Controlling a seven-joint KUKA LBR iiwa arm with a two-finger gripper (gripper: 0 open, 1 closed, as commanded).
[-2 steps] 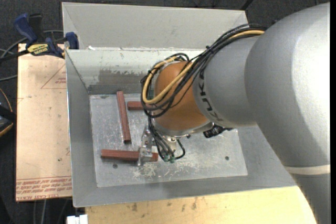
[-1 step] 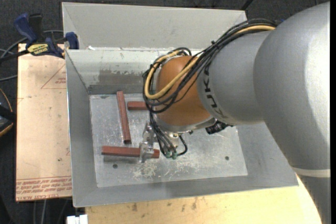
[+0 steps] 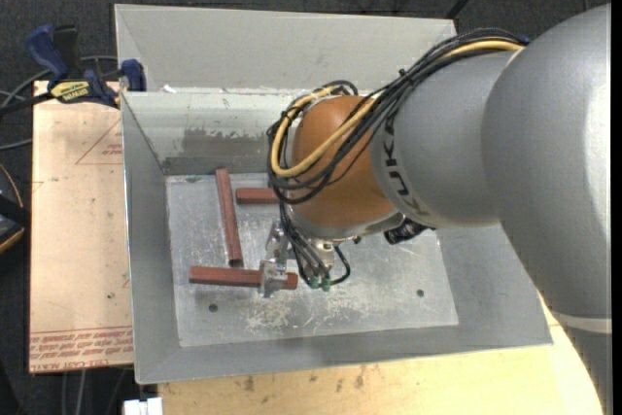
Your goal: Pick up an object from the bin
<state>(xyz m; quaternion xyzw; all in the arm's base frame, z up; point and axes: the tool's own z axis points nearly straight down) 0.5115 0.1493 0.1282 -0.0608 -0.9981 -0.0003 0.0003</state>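
Note:
My gripper [image 3: 277, 275] is low over the bin floor, just left of the middle, under the orange wrist cover. Its fingers [image 3: 269, 273] stand at the right end of a reddish-brown flat stick [image 3: 224, 276] that lies crosswise near the front; the stick's end runs between them. A second brown stick [image 3: 229, 217] lies lengthwise from the back toward that first one, its near end close to the stick's middle. A short brown piece [image 3: 255, 195] lies at the back, partly hidden by the wrist cover.
The arm and its cables cover the right half of the bin. The bin's sloped left wall stands close to the sticks. Scratched bare floor stretches along the front and right of the gripper.

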